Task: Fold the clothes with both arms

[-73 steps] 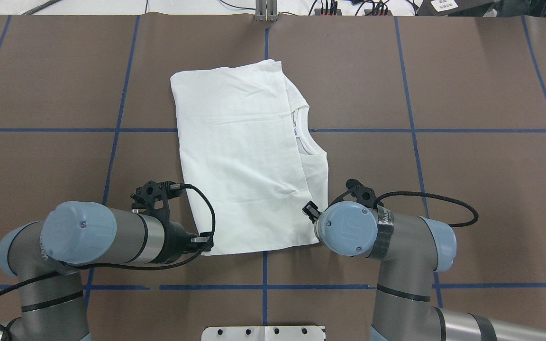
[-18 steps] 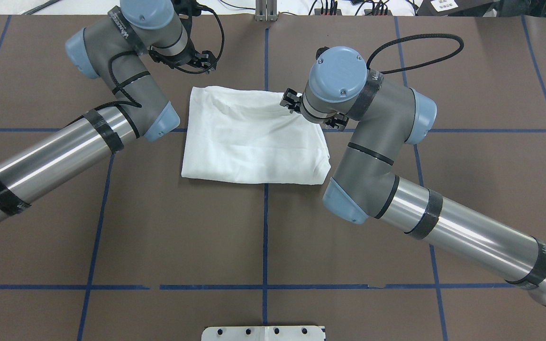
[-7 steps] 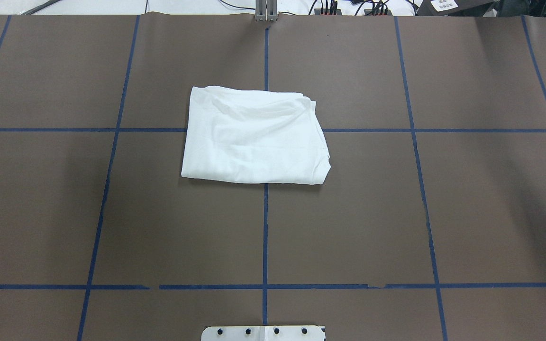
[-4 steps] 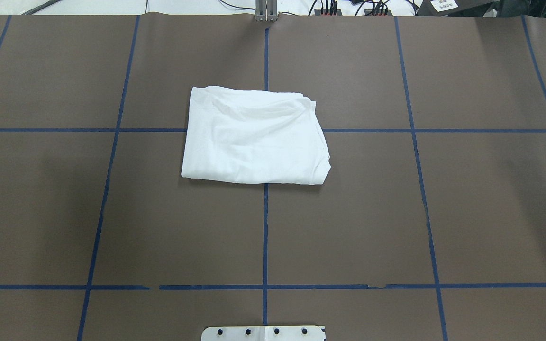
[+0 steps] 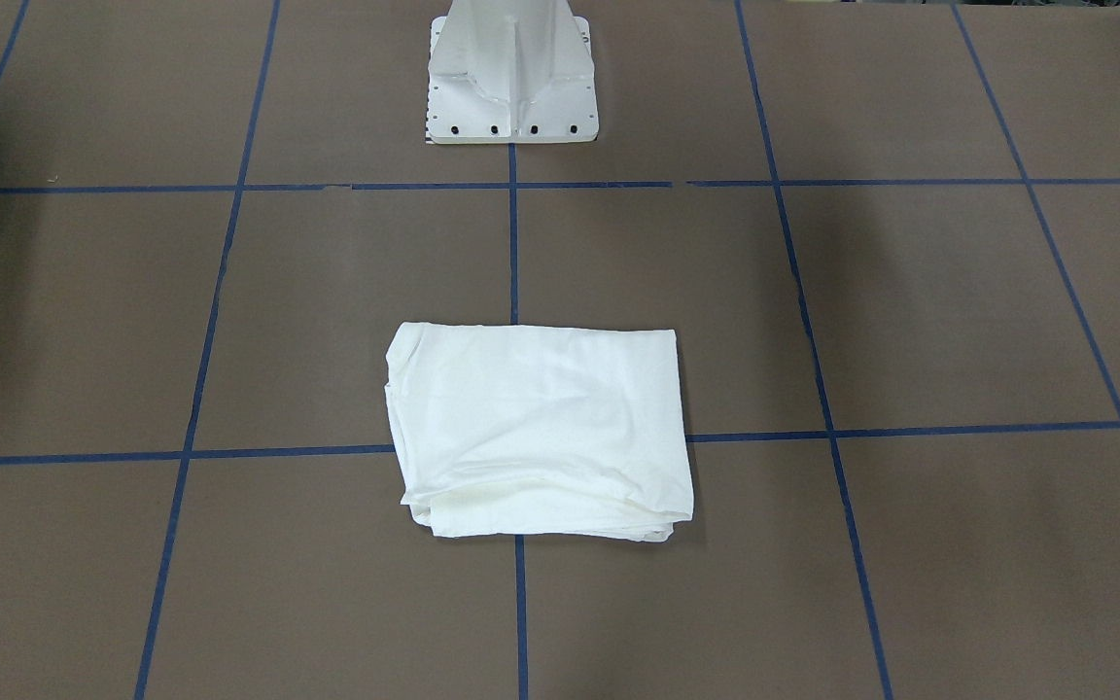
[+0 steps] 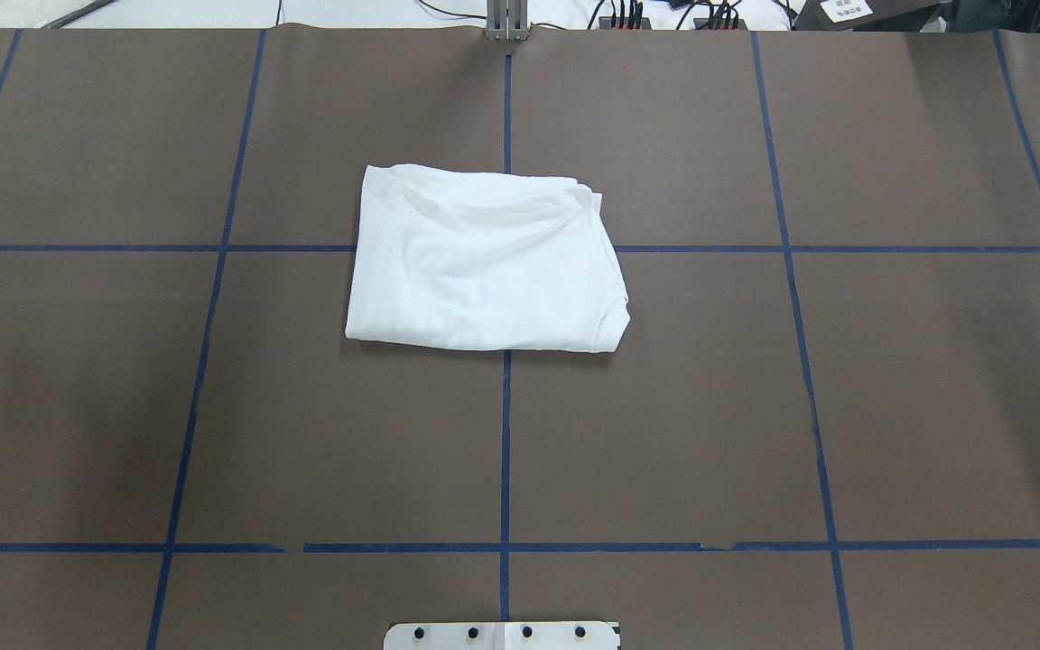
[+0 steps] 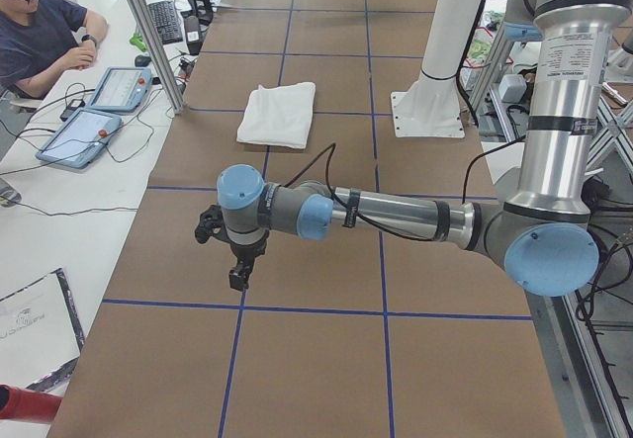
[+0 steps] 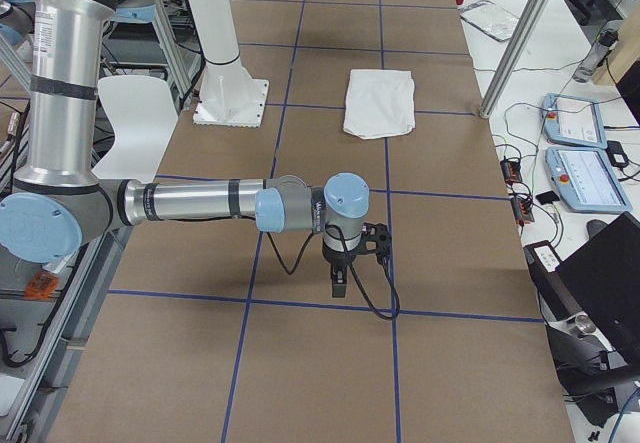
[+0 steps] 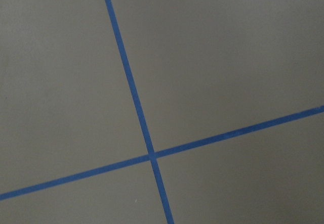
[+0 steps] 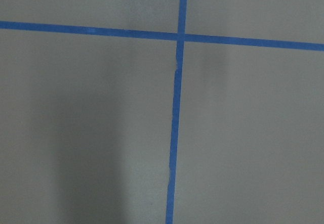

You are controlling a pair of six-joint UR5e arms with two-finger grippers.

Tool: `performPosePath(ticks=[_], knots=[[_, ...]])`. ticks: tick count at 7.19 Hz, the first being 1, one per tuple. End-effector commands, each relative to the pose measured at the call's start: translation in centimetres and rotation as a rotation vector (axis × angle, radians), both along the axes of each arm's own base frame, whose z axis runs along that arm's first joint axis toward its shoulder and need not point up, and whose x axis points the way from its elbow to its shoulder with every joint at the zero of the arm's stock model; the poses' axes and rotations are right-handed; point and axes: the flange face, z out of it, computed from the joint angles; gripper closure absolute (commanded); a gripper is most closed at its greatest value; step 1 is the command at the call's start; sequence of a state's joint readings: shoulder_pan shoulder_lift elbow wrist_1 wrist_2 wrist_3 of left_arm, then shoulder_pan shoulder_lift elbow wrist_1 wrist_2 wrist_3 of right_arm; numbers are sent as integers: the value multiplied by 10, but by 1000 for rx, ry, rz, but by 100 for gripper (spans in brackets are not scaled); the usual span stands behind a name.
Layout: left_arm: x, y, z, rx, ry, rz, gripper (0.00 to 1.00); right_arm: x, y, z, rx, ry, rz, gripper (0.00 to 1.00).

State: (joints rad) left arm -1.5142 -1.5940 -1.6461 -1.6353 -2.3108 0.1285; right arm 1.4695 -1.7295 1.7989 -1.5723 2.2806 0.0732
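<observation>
My left gripper hangs pointing down over the brown table, well apart from the folded white T-shirt, which lies flat between my two grippers. My right gripper hangs likewise. Whether either's jaws are open, I cannot tell.

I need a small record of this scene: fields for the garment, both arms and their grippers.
garment: white shirt, folded to a rectangle, lying on the brown table
left arm: stretched over the table's left end, far from the shirt
right arm: stretched over the right end, likewise
left gripper: points down; open or shut unclear
right gripper: same
</observation>
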Motion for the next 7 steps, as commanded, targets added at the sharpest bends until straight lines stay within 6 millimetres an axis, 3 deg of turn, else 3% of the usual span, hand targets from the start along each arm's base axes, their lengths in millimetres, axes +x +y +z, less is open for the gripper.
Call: performPosePath(ticks=[1,7], knots=[[-22,28,19,-12,-10,0,0,-1,1,0,-3,-12,-1,0],[-22,26,13,-67,-2,-73,0,-1,3,1,-6,-12,0,0]])
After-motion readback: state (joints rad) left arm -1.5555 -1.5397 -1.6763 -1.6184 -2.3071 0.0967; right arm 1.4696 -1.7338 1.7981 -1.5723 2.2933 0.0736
